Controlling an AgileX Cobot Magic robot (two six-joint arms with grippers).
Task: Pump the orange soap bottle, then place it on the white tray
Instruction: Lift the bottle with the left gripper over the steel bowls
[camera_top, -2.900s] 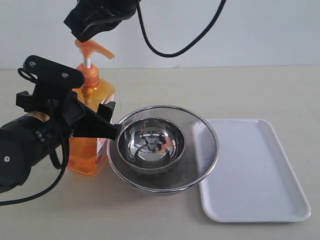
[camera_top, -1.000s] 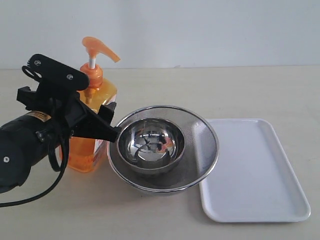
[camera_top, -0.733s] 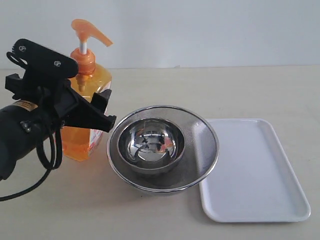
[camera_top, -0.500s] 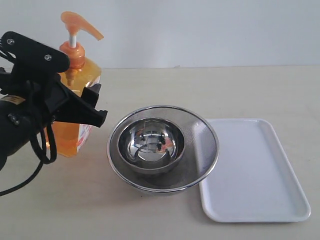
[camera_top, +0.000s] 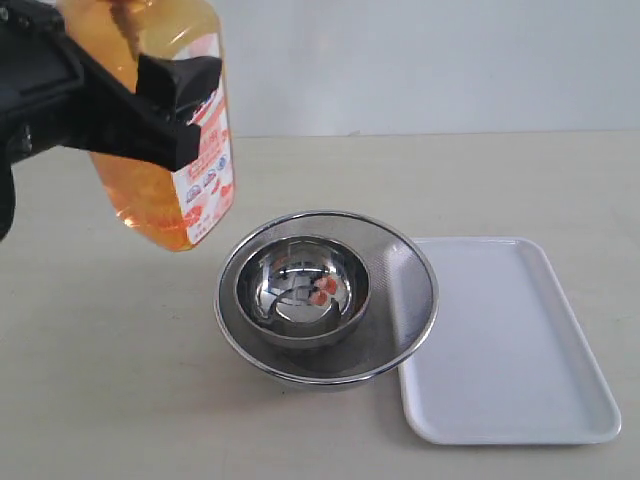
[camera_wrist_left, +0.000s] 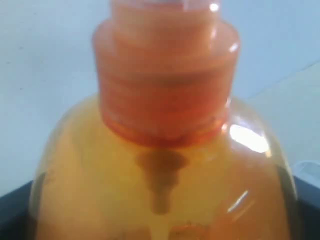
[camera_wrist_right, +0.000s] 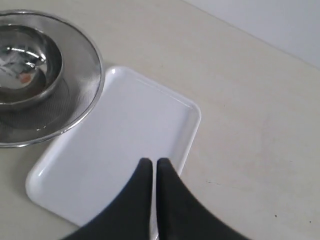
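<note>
Exterior view: tall translucent orange plastic soap bottle (camera_top: 150, 205) aloft, slightly tilted, over tabletop's left side, pinched mid-body between black left gripper's (camera_top: 185, 110) jaws. Flat rectangular white plastic tray (camera_top: 500, 340) lies toward tabletop's right side. Right gripper (camera_wrist_right: 154, 167) out of this view, jaws pressed together.

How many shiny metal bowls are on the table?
2. The small bowl sits inside the big mesh bowl, which is right beside the white tray. I see no others hiding.
</note>
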